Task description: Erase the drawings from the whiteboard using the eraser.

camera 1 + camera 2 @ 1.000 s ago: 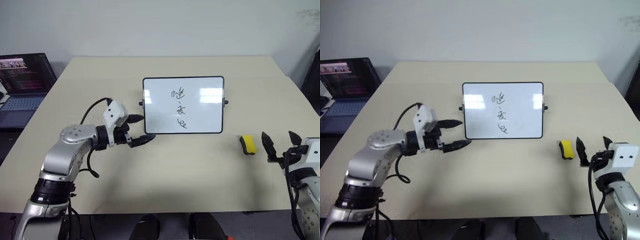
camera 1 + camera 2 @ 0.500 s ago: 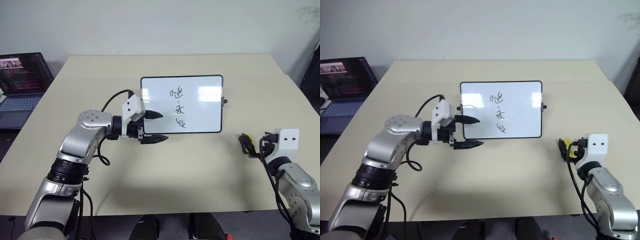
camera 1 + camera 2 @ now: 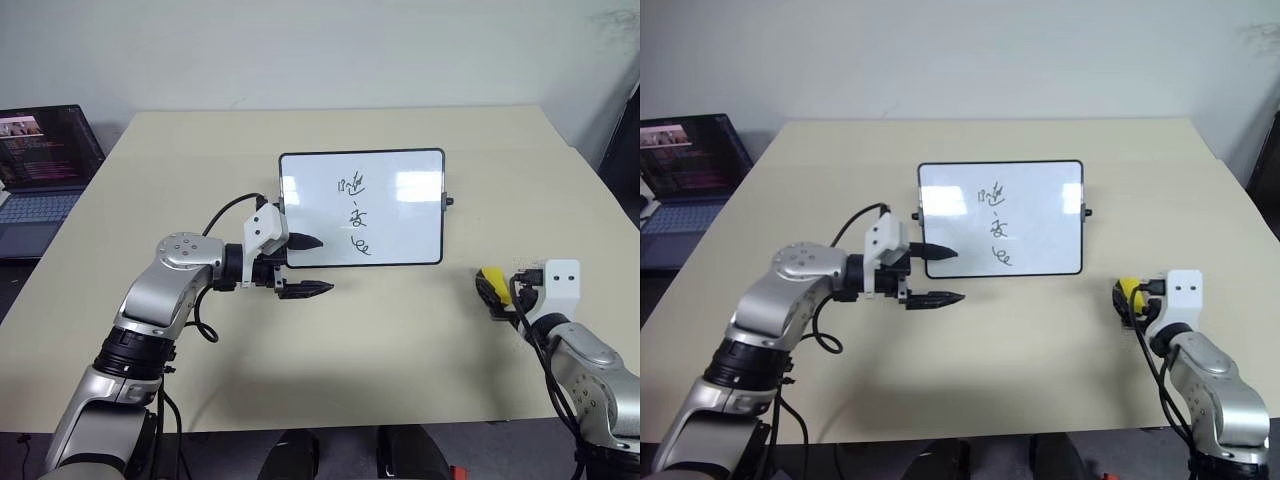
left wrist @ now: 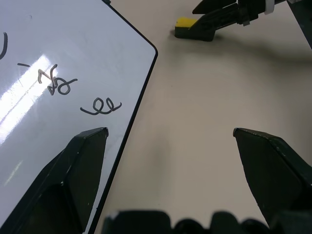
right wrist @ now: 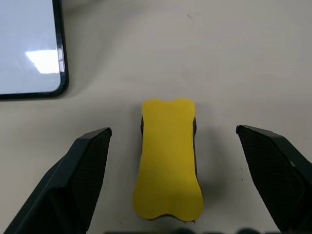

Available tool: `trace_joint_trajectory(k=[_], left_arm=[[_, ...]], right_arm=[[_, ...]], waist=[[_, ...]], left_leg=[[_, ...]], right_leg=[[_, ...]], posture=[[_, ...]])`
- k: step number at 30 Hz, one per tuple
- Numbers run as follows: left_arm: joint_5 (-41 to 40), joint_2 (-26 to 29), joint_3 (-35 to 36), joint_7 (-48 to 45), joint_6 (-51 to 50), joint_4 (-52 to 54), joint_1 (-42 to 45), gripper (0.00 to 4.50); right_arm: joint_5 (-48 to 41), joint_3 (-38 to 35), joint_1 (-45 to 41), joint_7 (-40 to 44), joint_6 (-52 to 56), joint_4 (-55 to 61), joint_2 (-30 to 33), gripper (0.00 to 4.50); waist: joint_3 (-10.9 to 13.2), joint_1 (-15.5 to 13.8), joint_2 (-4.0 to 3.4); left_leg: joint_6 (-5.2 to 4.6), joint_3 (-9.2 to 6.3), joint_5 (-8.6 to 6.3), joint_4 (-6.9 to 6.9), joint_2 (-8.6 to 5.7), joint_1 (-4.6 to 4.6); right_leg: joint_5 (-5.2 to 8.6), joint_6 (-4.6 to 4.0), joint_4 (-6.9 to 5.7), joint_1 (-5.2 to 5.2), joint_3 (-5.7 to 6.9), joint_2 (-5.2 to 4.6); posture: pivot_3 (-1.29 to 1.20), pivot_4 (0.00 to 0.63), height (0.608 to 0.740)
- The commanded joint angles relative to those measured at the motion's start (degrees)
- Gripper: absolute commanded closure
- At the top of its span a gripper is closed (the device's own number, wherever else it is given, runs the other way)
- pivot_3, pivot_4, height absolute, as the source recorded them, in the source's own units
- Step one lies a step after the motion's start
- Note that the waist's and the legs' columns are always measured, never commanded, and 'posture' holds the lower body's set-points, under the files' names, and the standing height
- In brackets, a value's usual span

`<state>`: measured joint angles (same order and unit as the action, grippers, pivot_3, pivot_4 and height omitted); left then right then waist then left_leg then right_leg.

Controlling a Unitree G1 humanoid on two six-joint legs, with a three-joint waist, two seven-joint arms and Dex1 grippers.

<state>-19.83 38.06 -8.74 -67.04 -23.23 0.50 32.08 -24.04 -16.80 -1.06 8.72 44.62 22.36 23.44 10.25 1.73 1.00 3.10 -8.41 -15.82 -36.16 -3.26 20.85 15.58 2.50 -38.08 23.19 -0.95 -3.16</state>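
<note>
Table [image 3: 330, 370], eraser [image 5: 168, 161] between open fingers [image 5: 83, 165]

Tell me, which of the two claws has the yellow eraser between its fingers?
The right end effector: its open fingers stand on either side of the eraser, not yet touching it. The left end effector is open at the whiteboard's lower corner.

Both tools gape (left [image 3: 307, 266], right [image 5: 174, 134]).
</note>
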Motion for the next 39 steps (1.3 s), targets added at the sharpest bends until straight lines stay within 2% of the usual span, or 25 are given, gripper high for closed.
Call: trace_joint_trajectory(k=[1, 4, 7, 13, 15, 23, 28, 33, 39], left_arm=[[0.27, 0.73, 0.55, -0.81, 1.21, 1.56, 0.14, 0.0], [0.54, 0.76, 0.45, -1.08, 1.32, 1.6, 0.08, 0.0], [0.97, 0.57, 0.64, -1.32, 1.7, 1.08, 0.21, 0.0], [1.14, 0.36, 0.76, -1.4, 2.13, 0.85, 0.06, 0.0], [1.16, 0.2, 0.69, -1.23, 2.26, 0.85, -0.06, 0.0], [0.9, 0.05, 1.12, -0.2, 1.73, 1.56, -1.11, 0.0], [2.5, 0.2, 1.62, 5.17, -1.58, 2.72, -1.72, 0.0], [0.24, -1.41, 4.8, 12.84, -9.62, 7.22, -2.29, 0.0], [0.43, -3.17, 7.52, 19.86, -13.31, 10.61, -2.7, 0.0]], right_arm=[[-0.68, -1.24, -1.29, 0.27, 0.09, 0.33, -0.36, 0.02], [-0.75, -1.68, -1.57, 0.22, 0.16, -0.33, -0.66, 0.02], [-0.65, -1.73, -1.66, 0.31, 0.3, -0.75, -0.77, 0.56], [-0.37, -1.16, -1.85, 0.52, 0.64, -1.45, -0.88, 2.78], [-0.2, -1.02, -2.09, 0.66, 0.62, -1.83, -0.79, 3.33], [-0.07, -1.26, -2.48, 1.03, 0.69, -1.39, -0.47, 3.36], [2.17, 1.04, -1.2, 5.21, -5.72, 4.26, 2.31, 3.36], [8.28, 7.05, -1.27, 8.36, -15.68, 7.97, 4.62, 3.36], [15.79, 15.97, -9.86, 9.75, -27.12, 0.68, 2.56, 3.36]], waist=[[0.0, 0.02, 0.0], [0.0, 0.03, 0.0], [0.0, 0.03, 0.0], [0.0, 0.04, 0.0], [0.0, 0.07, 0.0], [-0.01, 0.08, -0.01], [0.0, 0.07, -0.01], [-0.01, 0.15, 0.01], [0.0, 0.22, 0.02]], left_leg=[[0.0, 0.01, 0.0, 0.0, 0.0, 0.0], [0.0, 0.01, 0.0, -0.01, 0.01, -0.01], [0.0, 0.01, 0.0, -0.01, 0.0, -0.01], [0.0, 0.02, 0.0, -0.04, 0.0, -0.01], [0.0, 0.03, 0.0, -0.05, 0.01, -0.01], [0.0, 0.04, 0.0, -0.1, 0.0, -0.01], [-0.01, 0.03, -0.01, -0.15, -0.01, -0.01], [-0.03, 0.03, -0.02, -0.22, 0.0, -0.01], [-0.05, 0.07, -0.03, -0.73, -0.04, -0.03]], right_leg=[[0.0, 0.0, -0.01, 0.0, -0.01, 0.0], [0.0, 0.0, -0.03, 0.0, 0.0, 0.0], [0.0, 0.0, -0.03, 0.0, -0.01, 0.0], [-0.01, -0.01, -0.05, 0.0, -0.01, 0.0], [-0.01, 0.0, -0.05, 0.0, -0.01, 0.0], [-0.02, 0.0, -0.09, 0.0, -0.02, 0.0], [-0.02, 0.01, -0.13, 0.0, -0.02, 0.0], [-0.02, 0.02, -0.19, 0.0, 0.0, 0.01], [-0.01, 0.03, -0.67, 0.01, -0.07, 0.01]], posture=[[0.0, 0.15, 0.74], [0.0, 0.15, 0.74], [0.0, 0.15, 0.74], [0.0, 0.15, 0.74], [0.0, 0.15, 0.74], [0.0, 0.15, 0.74], [0.0, 0.15, 0.74], [0.0, 0.15, 0.74], [0.0, 0.15, 0.74]])
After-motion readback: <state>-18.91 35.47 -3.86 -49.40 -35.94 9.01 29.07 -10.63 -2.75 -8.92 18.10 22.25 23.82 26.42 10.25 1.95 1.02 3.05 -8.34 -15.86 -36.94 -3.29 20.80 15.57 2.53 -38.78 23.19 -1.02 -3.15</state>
